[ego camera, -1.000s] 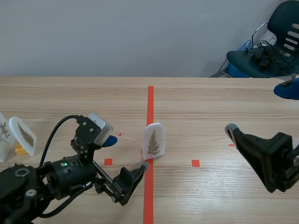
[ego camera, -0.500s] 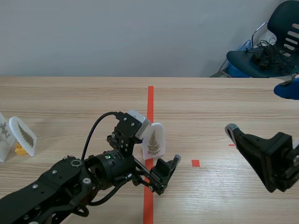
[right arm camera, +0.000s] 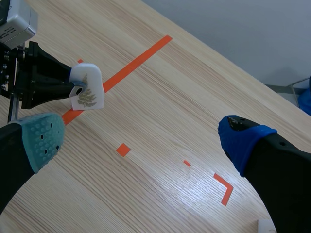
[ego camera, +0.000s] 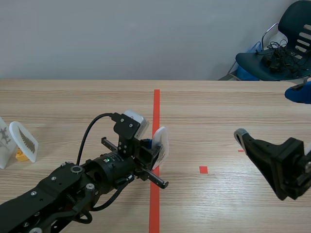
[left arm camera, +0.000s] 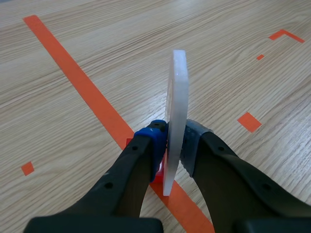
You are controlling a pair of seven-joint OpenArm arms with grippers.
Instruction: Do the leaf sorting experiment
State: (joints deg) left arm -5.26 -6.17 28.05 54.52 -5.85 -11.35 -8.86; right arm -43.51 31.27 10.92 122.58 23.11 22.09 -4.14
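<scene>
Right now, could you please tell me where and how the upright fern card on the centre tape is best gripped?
Pinch the fern card across its two flat faces, low down, coming in edge-on. It is a thin upright slab, so the broad faces suit a pinch. The left gripper is shut on it just so.
</scene>
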